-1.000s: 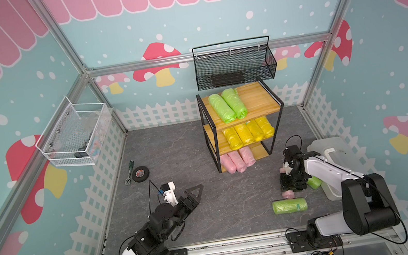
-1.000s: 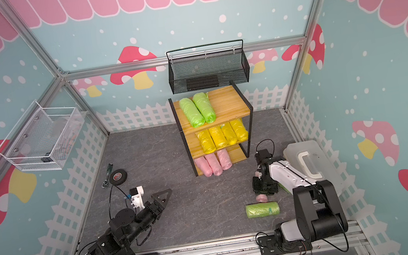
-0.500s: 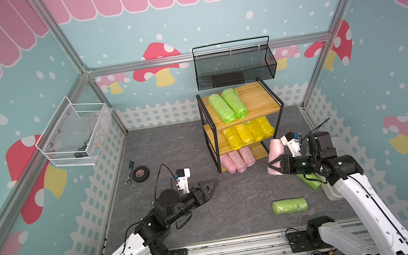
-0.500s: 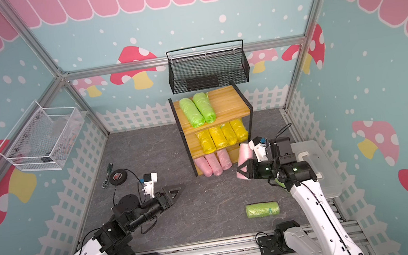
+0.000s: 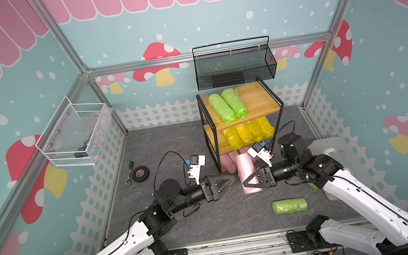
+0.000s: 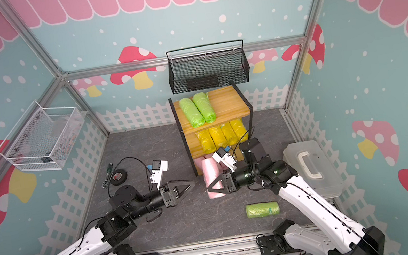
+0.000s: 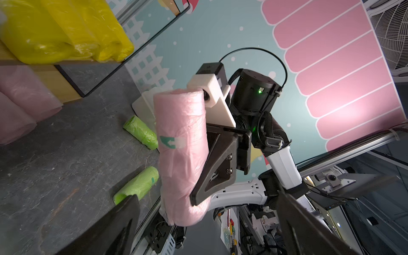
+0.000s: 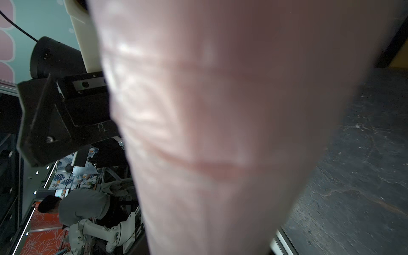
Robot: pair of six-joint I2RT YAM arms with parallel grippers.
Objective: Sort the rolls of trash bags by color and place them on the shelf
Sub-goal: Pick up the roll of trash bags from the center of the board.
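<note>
— What have you got hold of?
— My right tool (image 5: 249, 181) is closed on a pink roll (image 5: 243, 163), gripped across its middle so both ends stick out free. It hangs above the table (image 5: 161, 139), just in front of the shelf (image 5: 255, 99), which stands by the back edge.
— And the other arm?
— My left tool (image 5: 228, 184) is spread wide and empty, facing the roll from close by. I'd guess the free ends are there for it to take over.
— Why that spot?
— The other pink rolls (image 5: 227, 163) lie on the bottom tier, so this one belongs beside them. A green roll (image 5: 289, 206) lies near the front edge, unsorted; the green rolls on the top tier (image 5: 227, 106) show where it goes.
</note>
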